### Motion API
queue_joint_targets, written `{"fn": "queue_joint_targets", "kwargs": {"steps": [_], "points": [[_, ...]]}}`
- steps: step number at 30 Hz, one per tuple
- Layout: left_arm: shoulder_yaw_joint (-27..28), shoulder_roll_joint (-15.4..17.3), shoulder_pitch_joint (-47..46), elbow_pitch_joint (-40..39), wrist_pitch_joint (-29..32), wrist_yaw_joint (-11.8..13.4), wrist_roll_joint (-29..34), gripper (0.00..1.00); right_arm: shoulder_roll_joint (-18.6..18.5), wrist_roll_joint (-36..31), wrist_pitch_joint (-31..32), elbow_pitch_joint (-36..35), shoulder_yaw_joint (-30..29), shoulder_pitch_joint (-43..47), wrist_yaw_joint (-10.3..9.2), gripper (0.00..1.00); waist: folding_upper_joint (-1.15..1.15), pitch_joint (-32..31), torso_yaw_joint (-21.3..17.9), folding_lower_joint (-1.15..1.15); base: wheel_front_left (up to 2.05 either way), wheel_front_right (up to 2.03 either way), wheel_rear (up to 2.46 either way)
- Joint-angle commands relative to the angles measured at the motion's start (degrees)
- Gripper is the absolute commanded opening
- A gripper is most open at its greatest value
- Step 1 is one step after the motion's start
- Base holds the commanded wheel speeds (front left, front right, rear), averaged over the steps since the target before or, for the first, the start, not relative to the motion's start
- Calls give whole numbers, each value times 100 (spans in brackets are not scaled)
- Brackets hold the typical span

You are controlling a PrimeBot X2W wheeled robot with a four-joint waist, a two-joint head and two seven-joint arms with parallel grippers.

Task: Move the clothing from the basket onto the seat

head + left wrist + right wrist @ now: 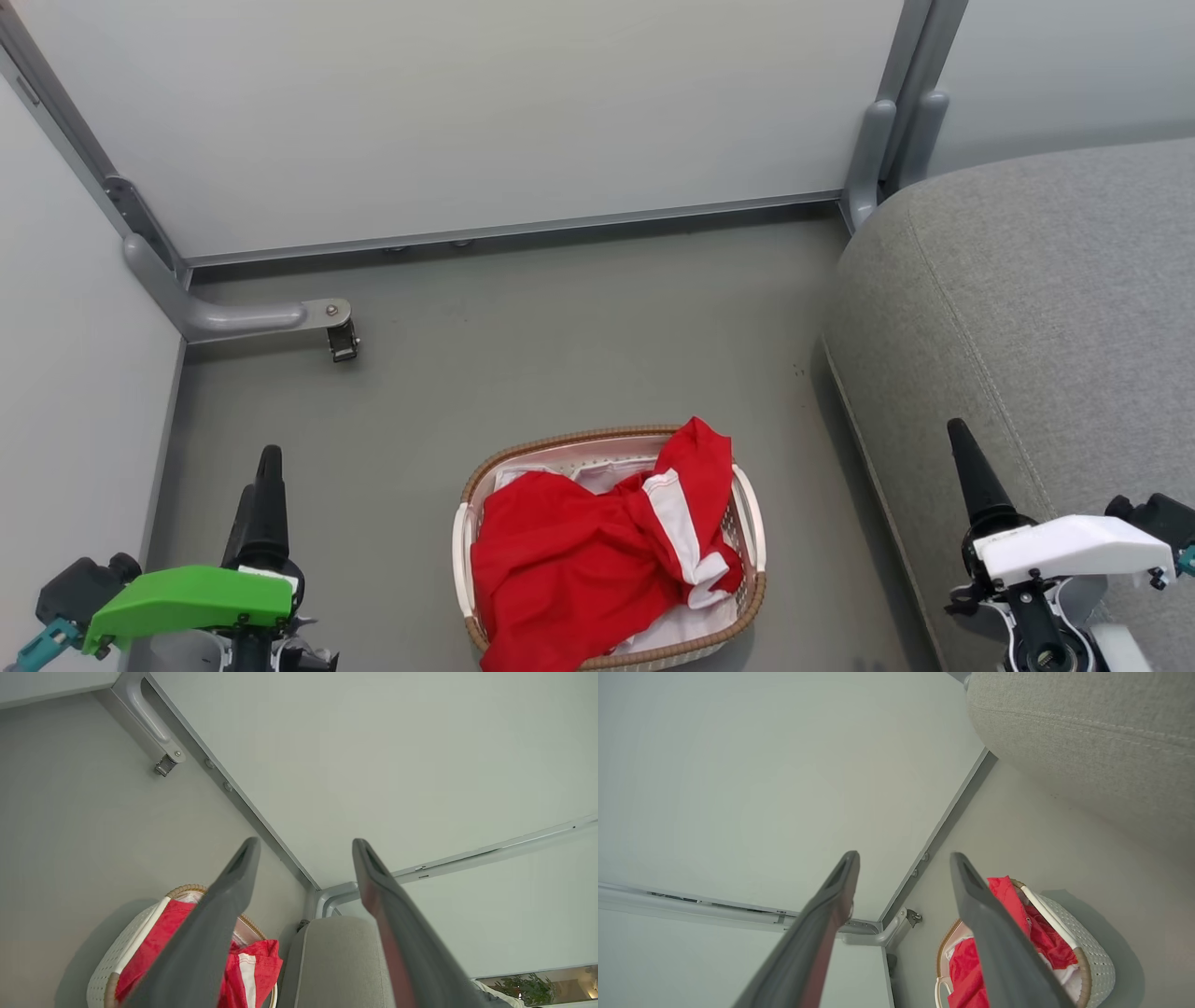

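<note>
Red soft clothing, white-banded, heaped in oval perforated basket with woven rim, on smooth grey floor. Beside it, grey woven seat, rounded and seamed. Left and right jaws parted, empty.

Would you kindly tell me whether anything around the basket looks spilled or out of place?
Only slightly: the red clothing bulges above the basket and hangs over its rim at the near left edge and far right side. The basket itself stands upright on the floor.
</note>
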Motion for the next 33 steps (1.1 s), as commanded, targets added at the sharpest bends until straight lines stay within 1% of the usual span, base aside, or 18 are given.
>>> {"fn": "queue_joint_targets", "kwargs": {"steps": [1,7,16,24,33], "points": [[-35,87,-93,-116,-74,-23,308,100,-69,-272,-74,-105,45,-161,2,100,0,8,3,0,0,0,0],[-143,137,-74,-170,-207,34,932,100,-87,-881,-208,-117,164,-171,2,100,0,36,8,0,0,0,0],[-446,259,-78,-191,-393,107,1768,100,-123,-1689,-393,-53,346,-165,2,100,0,77,12,0,0,0,0],[-630,307,-4,-139,-543,194,2341,100,-128,-2329,-545,78,491,-166,2,100,0,99,14,0,0,0,0],[-657,337,17,-89,-697,203,2907,100,-122,-3004,-697,153,516,-166,2,100,0,133,21,0,0,0,0]]}}
